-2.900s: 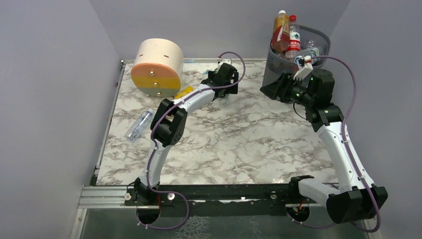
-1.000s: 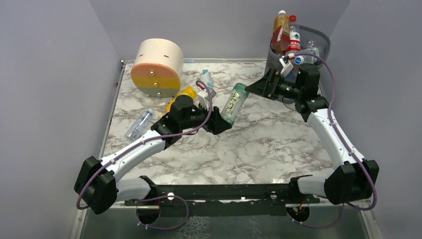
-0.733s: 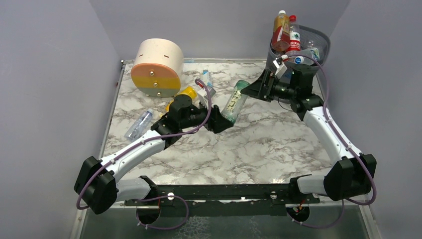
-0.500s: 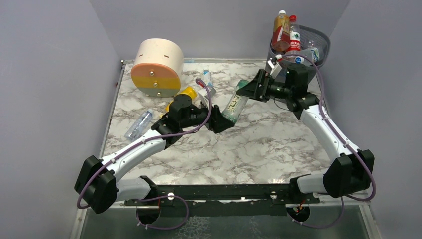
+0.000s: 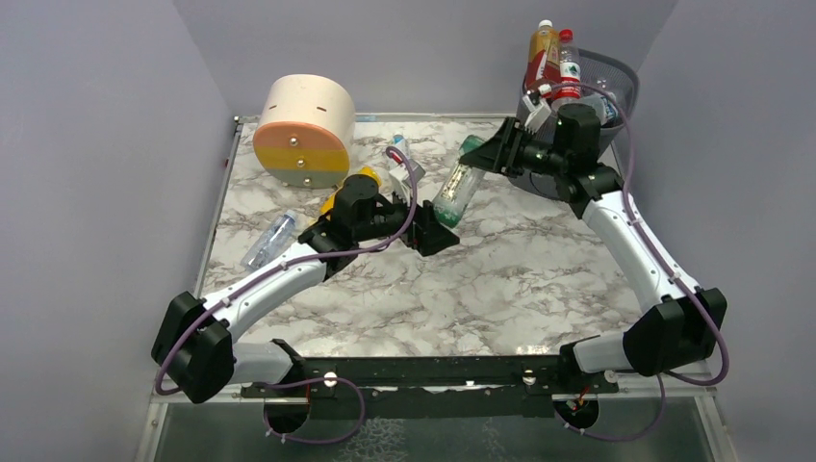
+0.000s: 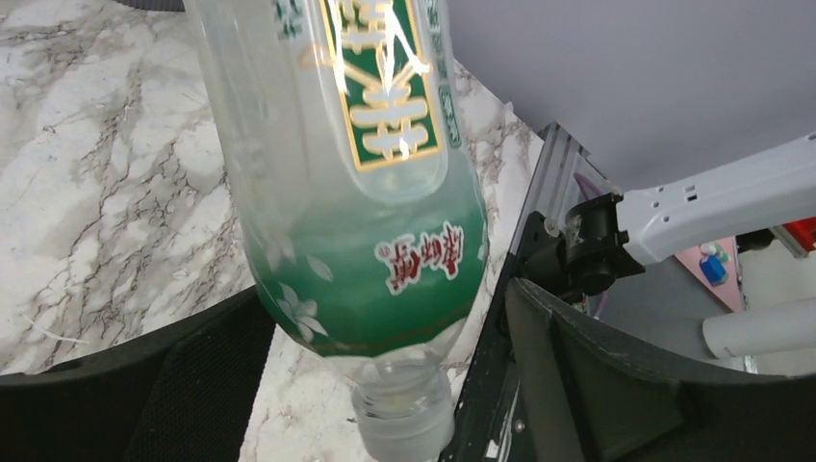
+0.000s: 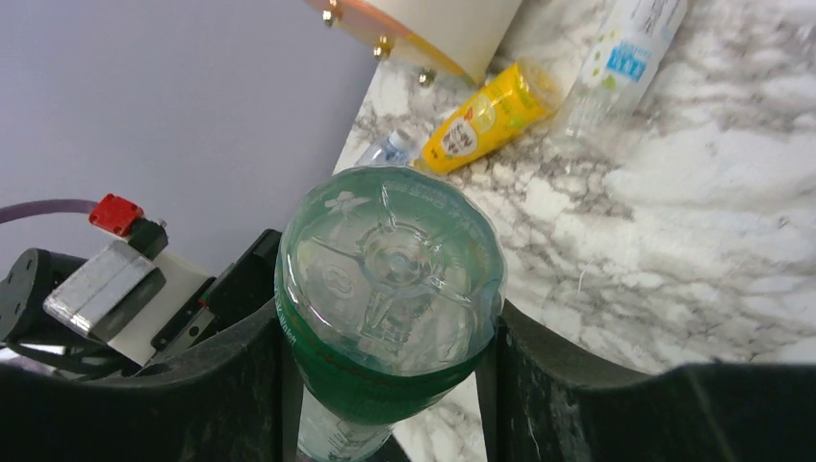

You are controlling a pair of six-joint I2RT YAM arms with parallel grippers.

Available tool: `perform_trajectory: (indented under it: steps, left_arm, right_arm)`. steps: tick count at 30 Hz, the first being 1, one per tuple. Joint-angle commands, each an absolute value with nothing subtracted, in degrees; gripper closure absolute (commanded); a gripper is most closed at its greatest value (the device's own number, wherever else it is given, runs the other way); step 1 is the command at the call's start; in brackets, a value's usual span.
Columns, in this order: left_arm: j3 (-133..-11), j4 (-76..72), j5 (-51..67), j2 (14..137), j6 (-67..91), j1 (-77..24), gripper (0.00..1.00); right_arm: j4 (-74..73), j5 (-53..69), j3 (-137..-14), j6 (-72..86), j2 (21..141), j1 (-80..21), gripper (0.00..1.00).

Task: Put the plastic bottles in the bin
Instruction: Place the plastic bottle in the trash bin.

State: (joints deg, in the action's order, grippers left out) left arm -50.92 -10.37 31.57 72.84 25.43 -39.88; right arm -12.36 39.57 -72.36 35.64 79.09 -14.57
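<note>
- I look down on a white counter (image 5: pixel 500 279) veined with grey marble, which fills the middle of the top view.
- Plain lilac-grey walls close it in: the left wall (image 5: pixel 96 192), the back wall (image 5: pixel 423 48) and the right wall (image 5: pixel 741 144).
- An aluminium rail (image 5: pixel 210 236) runs along the counter's left edge, and a black bar (image 5: pixel 433 371) crosses its near edge, low in the frame.
- A round drawer unit (image 5: pixel 303 130), beige with orange and yellow fronts, sits at upper left near the back wall.
- The light is soft and even, with one small glare patch (image 5: pixel 539 351) by the near edge.
- Below the bar lies a dull grey-green surface (image 5: pixel 433 438); I cannot tell what it is.
</note>
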Motion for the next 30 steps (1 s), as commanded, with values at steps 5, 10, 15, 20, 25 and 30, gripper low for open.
perform_trajectory:
  steps: [5, 10, 15, 20, 25, 30]
  left_arm:
    - [-58.8, 2.7, 26.3, 66.7, 19.7, -37.7, 0.01]
    - [-60.2, 10.5, 25.7, 61.5, 18.7, -33.8, 0.01]
    - [-56.5, 15.3, 24.9, 55.7, 17.9, -31.6, 0.01]
    - [-52.1, 15.8, 24.9, 52.6, 19.2, -31.2, 0.01]
    - [-51.3, 17.1, 25.0, 51.1, 18.6, -31.2, 0.01]
    - [-50.9, 17.5, 25.6, 50.8, 17.4, -31.0, 0.01]
  right_arm:
    - [-21.7, 25.3, -86.2, 27.4, 80.1, -14.9, 0.58]
    - [-27.7, 13.6, -99.6, 23.1, 82.6, -14.8, 0.58]
    - [-27.8, -5.7, -111.3, 19.3, 85.3, -14.8, 0.57]
    - [-13.6, -24.9, -108.3, 17.5, 82.9, -14.8, 0.57]
    - [0.9, -37.3, -109.1, 10.0, 85.9, -14.4, 0.57]
    - [7.9, -42.7, -113.2, 0.8, 92.3, -12.3, 0.56]
